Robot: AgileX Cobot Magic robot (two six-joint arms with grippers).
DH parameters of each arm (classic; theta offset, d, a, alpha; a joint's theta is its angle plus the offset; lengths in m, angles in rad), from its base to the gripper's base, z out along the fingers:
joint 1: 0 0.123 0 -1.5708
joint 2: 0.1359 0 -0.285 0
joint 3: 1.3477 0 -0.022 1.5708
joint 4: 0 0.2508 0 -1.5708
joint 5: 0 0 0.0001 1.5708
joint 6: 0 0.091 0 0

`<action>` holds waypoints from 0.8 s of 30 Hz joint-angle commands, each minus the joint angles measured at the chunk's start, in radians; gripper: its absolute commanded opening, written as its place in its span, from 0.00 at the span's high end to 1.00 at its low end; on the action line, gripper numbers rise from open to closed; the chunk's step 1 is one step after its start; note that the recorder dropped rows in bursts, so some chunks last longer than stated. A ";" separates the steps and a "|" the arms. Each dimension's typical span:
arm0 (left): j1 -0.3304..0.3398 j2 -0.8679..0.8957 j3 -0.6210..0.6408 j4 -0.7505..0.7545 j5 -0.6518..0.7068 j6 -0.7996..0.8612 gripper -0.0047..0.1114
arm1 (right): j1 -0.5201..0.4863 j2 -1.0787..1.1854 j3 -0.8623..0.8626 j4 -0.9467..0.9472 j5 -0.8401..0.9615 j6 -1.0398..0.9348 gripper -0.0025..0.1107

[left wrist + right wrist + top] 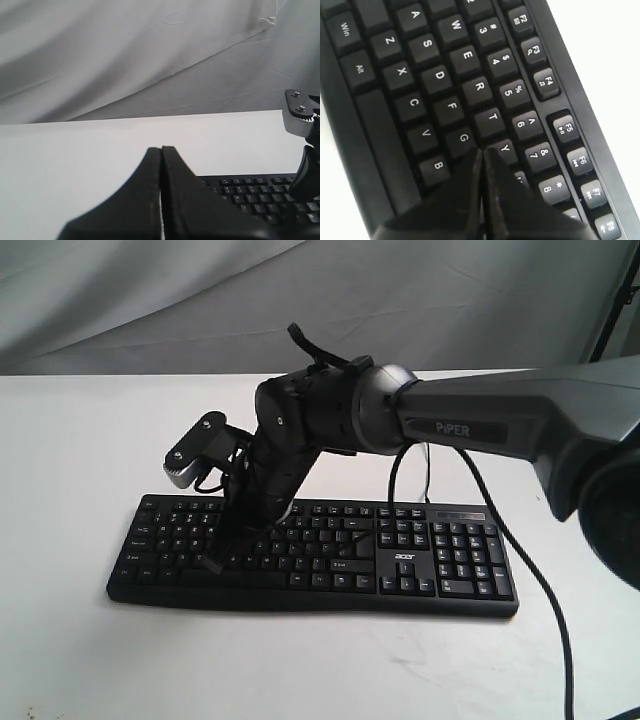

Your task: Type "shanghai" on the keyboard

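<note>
Closed right fingers [455, 200] hover over the keyboard [440, 75], nine o'clock of its centre; left fingers [135, 200] closed over the counter [75, 150].

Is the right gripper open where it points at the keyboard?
No, the right wrist view shows the right gripper shut, fingers pressed together with no gap, by the G and Y keys of the keyboard.

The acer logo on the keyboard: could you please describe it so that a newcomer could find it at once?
A long black keyboard lies on the white table. Near its right end in the exterior view, between the letter keys and the number pad, the acer logo sits just above the arrow keys. Unlike its neighbours, it is printed on the bare case, not on a key.
</note>
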State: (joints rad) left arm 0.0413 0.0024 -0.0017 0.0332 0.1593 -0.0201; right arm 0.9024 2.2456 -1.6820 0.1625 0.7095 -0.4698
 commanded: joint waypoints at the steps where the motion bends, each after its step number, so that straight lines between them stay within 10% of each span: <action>1: -0.006 -0.002 0.002 0.000 -0.006 -0.003 0.96 | -0.005 -0.005 0.011 0.004 -0.010 -0.007 0.98; 24: -0.006 -0.002 0.002 0.000 -0.006 -0.003 0.96 | -0.005 0.016 0.016 0.019 -0.024 -0.020 0.98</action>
State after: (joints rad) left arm 0.0413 0.0024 -0.0017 0.0332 0.1593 -0.0201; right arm 0.9024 2.2650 -1.6607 0.1796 0.6730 -0.4751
